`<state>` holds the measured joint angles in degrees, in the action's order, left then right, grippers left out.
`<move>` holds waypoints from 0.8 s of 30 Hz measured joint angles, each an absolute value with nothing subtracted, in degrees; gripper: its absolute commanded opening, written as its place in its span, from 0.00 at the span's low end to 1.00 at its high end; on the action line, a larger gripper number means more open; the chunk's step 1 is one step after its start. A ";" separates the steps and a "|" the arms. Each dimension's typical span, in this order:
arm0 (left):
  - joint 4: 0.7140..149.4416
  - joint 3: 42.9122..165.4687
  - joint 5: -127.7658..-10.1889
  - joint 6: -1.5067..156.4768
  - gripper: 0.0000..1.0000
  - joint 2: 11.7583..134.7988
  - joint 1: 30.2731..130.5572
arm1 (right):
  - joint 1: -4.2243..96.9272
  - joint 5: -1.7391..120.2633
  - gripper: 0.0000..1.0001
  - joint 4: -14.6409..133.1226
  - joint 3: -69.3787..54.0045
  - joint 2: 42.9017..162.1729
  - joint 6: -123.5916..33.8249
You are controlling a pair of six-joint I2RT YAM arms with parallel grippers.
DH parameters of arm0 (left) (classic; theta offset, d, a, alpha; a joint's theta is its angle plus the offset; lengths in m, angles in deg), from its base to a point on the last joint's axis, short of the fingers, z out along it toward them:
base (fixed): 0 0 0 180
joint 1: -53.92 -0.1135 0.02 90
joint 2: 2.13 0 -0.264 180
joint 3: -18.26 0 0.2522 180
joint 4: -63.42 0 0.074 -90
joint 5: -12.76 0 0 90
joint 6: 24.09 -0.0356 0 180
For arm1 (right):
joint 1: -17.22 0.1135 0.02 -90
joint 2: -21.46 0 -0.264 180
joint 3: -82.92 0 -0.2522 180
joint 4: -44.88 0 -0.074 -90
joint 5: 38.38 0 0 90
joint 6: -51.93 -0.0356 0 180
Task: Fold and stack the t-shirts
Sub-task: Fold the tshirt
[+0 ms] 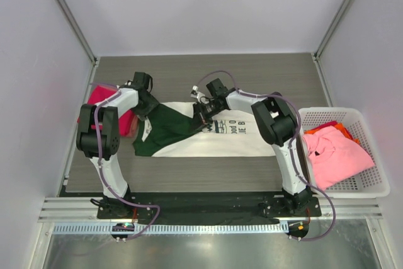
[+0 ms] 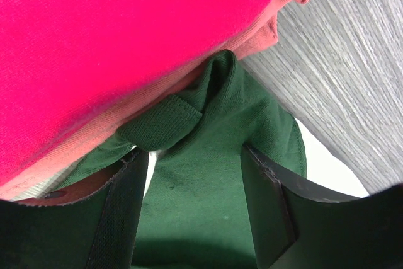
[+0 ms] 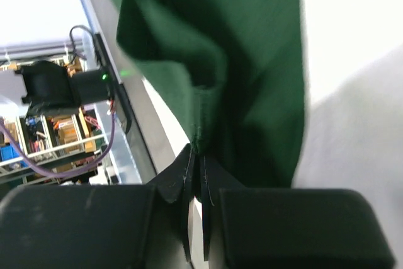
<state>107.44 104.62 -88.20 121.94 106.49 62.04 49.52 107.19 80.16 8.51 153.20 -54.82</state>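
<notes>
Risks first. The right jaws are gripping only a thin edge of the green sleeve [image 3: 252, 61], so a quick pull across the cream shirt [image 1: 239, 146] could be slipping it free & dropping the fold half-done. The left jaws are sitting right up against the red shirt [image 2: 113, 42]. Closing there could be catching red cloth along w/ the green & dragging that shirt out of place. W/ one side held & the other not, the fold could be coming out skewed.

Right jaws: closed to a sliver & pinching the sleeve hem btwn the tips. Left jaws: standing moderately open & gripping nothing. Green cloth [image 2: 208, 181] is lying btwn the fingers [image 2: 126, 206], w/ a ribbed band [image 2: 160, 124] bunching just ahead beside the red shirt's edge.

The cream shirt is lying flat mid-scene on the desk [image 1: 252, 70], lettering showing, its left part covered in green. The red shirt is sitting at the left, just beside that green. The pink shirt [image 1: 340, 155] is lying crumpled in the basket [image 1: 330, 114] at right, well apart & not yet folded.
</notes>
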 measured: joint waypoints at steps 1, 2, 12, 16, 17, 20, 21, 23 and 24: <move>107.44 104.62 -88.20 121.83 0.61 106.49 62.04 | 49.39 107.43 0.10 80.25 7.24 152.06 -54.47; 107.44 104.62 -88.18 121.45 0.61 106.49 62.04 | 49.34 107.74 0.10 80.32 5.63 150.49 -54.06; 107.44 104.62 -88.18 120.91 0.61 106.49 62.04 | 49.30 107.72 0.24 80.08 -4.52 141.90 -50.78; 107.44 104.62 -88.18 120.67 0.61 106.49 62.04 | 48.71 106.65 0.62 80.23 -7.99 141.81 -49.88; 107.44 104.62 -88.18 120.58 0.61 106.49 62.04 | 48.58 106.54 0.65 80.25 -8.80 141.81 -49.60; 107.18 104.42 -88.18 120.30 0.61 106.34 62.04 | 48.47 107.76 0.69 79.66 -9.72 140.94 -50.10; 106.70 103.94 -88.18 120.19 0.61 106.05 62.04 | 48.45 107.45 0.70 79.46 -9.78 140.41 -50.36; 105.93 102.08 -88.20 119.86 0.61 104.46 62.04 | 48.45 106.89 0.72 78.92 -9.78 139.49 -50.82; 105.43 100.77 -88.24 119.73 0.61 103.23 62.04 | 48.45 106.76 0.74 78.70 -9.78 138.97 -51.28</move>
<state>105.43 100.77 -88.24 119.73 103.23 62.04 48.45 106.76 78.70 -9.78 138.97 -51.28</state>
